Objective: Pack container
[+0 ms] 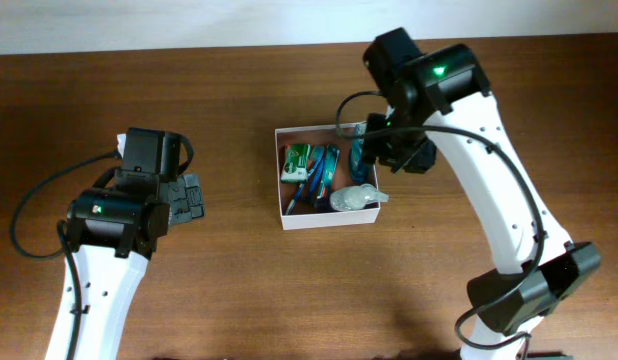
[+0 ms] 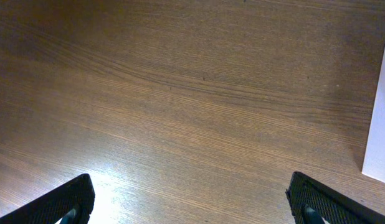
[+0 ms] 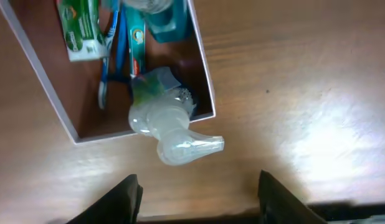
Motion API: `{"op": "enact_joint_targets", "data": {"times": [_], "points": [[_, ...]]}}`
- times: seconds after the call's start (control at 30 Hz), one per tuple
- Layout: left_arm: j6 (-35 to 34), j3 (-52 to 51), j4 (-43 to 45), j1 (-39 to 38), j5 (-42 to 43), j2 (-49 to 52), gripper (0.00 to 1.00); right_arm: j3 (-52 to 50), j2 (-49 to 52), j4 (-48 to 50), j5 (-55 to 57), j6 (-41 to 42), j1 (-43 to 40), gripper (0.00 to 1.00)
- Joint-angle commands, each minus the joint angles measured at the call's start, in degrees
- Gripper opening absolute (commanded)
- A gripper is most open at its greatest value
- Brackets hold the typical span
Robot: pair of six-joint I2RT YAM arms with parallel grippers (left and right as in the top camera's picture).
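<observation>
Green packet [image 3: 80,28] with pale lettering, too blurred to read; red marks on a teal pack [image 3: 137,37], likewise unreadable. Near the middle of the wooden worktop [image 1: 229,100], the container [image 1: 329,221]: square, shallow, open-topped, thin white walls, reddish-brown floor. Inside, beside the packet and pack, a blue toothbrush [image 3: 107,62] and a clear pump bottle [image 3: 164,121] lying tipped over, spout poking out past one wall. Left hand [image 2: 189,205] spread wide over bare wood, well left of the container. Right hand [image 3: 199,202] parted, gripping nothing, just outside that wall.

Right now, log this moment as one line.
container: toiletries inside | pump bottle: nozzle over wall | right gripper: open, empty | left gripper: open, empty
</observation>
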Motion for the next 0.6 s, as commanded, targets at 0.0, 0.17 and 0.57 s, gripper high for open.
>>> {"op": "enact_joint_targets", "data": {"times": [0.0,0.17,0.57], "points": [[-0.57,-0.17,-0.07,0.31,-0.59,0.17,0.99,0.68,-0.57,-0.15,-2.45,9.05,-1.05,0.59],[-0.57,-0.17,-0.07,0.31,-0.59,0.17,0.99,0.68,-0.24,0.28,-2.49,27.43,-0.96,0.68],[-0.57,-0.17,-0.07,0.31,-0.59,0.17,0.99,-6.73,0.2,-1.2,-5.97,54.55,-0.61,0.93]]}}
